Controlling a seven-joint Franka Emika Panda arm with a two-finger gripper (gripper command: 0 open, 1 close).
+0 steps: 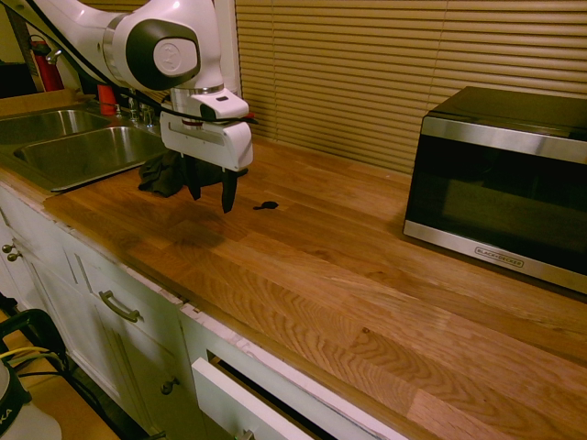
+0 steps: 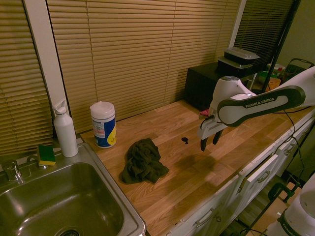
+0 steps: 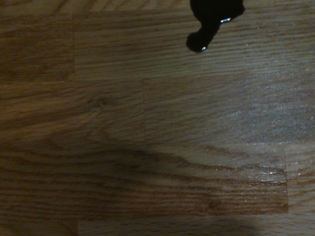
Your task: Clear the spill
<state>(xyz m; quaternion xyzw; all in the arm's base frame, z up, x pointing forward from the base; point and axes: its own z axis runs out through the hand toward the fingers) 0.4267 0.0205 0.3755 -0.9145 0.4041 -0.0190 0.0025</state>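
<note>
The spill [image 1: 267,204] is a small black blot with a short tail on the wooden counter; it also shows in the second exterior view as the spill [image 2: 185,140] and at the wrist picture's edge as a glossy spill [image 3: 209,22]. A dark rumpled cloth [image 2: 142,161] lies on the counter between the spill and the sink; in the first exterior view the cloth [image 1: 161,176] is partly hidden behind the hand. My gripper [image 1: 210,194] hangs above the counter, fingers pointing down and open, with nothing between them. It hovers close beside the spill, nearer the counter's front edge, seen too as gripper [image 2: 210,142].
A steel sink [image 1: 83,151] is set into the counter's end. A wipes canister [image 2: 103,124], a white bottle [image 2: 65,129] and a sponge [image 2: 47,154] stand behind it. A microwave [image 1: 504,183] occupies the other end. Blinds run along the back wall.
</note>
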